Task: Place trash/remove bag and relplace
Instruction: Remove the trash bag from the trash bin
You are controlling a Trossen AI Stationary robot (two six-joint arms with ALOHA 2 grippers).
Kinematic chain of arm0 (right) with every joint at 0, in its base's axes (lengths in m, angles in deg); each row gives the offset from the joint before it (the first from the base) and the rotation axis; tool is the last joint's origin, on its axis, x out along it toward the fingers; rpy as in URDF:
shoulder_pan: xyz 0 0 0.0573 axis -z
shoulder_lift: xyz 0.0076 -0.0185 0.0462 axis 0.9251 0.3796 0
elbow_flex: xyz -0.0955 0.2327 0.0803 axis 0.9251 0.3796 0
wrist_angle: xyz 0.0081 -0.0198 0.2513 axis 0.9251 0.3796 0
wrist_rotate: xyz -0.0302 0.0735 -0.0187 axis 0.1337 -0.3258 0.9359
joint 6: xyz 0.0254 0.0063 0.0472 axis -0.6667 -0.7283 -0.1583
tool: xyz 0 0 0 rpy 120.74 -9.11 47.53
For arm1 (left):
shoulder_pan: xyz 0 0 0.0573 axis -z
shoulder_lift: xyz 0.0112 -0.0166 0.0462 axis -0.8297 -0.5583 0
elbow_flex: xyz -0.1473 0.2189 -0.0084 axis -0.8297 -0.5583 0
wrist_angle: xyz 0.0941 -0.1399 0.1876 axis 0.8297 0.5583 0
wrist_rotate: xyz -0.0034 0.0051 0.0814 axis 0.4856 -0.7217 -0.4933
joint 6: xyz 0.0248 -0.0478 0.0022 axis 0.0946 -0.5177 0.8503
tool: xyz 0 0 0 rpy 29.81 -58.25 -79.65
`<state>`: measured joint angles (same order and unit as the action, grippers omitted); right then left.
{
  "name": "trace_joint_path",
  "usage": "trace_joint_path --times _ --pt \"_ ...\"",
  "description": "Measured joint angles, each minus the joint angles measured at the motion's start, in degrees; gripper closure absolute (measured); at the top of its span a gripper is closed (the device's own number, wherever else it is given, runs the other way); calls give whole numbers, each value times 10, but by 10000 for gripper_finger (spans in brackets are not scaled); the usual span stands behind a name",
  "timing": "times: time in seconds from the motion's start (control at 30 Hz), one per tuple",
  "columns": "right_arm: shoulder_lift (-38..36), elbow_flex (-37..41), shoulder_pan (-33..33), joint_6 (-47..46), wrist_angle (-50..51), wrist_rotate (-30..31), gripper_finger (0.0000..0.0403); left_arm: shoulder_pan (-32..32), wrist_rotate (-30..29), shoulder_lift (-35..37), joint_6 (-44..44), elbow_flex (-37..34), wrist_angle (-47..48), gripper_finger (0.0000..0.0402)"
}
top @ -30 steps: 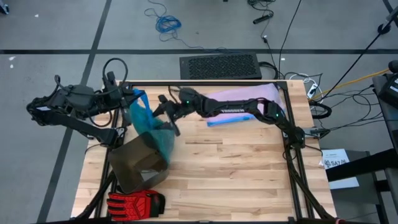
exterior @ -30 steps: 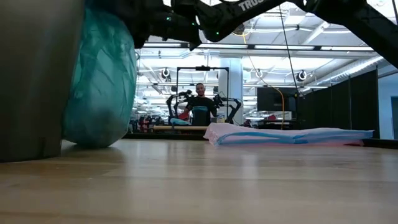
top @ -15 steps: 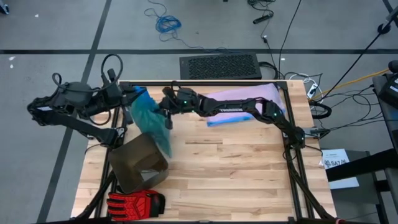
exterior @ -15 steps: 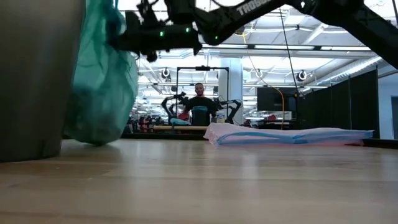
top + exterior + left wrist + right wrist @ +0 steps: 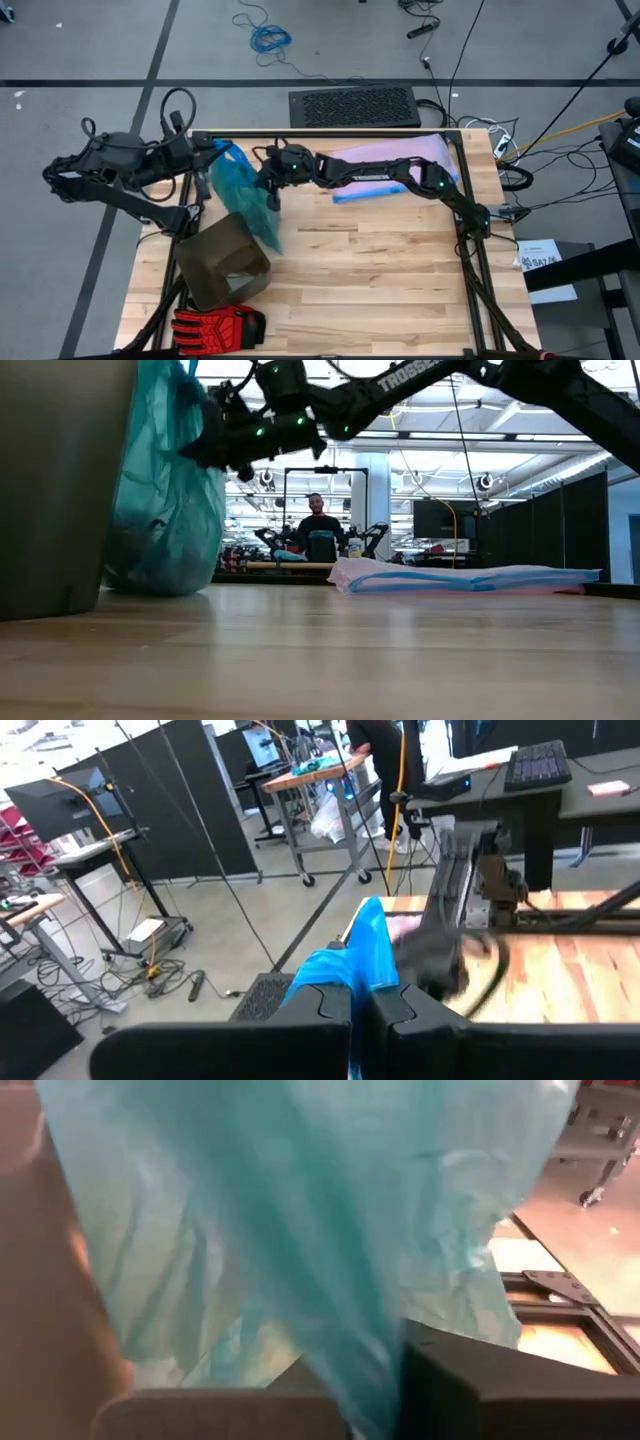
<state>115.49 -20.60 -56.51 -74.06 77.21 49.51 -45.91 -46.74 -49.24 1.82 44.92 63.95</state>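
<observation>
Wooden table, both end effectors pinching teal bag, person behind

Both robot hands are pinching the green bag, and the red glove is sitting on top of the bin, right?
Not quite. The red glove lies on the table beside the bin, as the high view shows. Both the left gripper and right gripper do pinch the green bag.

Bag: thin translucent teal plastic, crinkled, slightly glossy. Table: pale wood planks, smooth satin finish. Bin: matt brown. Glove: red-black cloth.
</observation>
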Motion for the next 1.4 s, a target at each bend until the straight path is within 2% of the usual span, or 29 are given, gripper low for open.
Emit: trace_joint_path --times 0.17,0.5,0.7,0.87,1.1,1.3,1.4 --pt "-45 -1 0 30 66 4 355 0 -11 0 -2 0 13 402" --pt "-117 -1 9 46 183 3 180 0 -24 4 -3 0 31 402" --pt "-161 -1 9 95 225 3 112 0 -48 3 -4 0 55 401" --pt "-191 -1 9 144 233 5 93 0 -51 3 -6 0 53 401" --pt "-211 -2 15 183 229 5 92 0 -63 3 -19 0 53 401" --pt "-175 -3 25 134 212 20 92 0 -64 3 -19 0 51 402" --pt "-146 0 28 106 244 9 92 0 -65 3 -20 0 51 401"
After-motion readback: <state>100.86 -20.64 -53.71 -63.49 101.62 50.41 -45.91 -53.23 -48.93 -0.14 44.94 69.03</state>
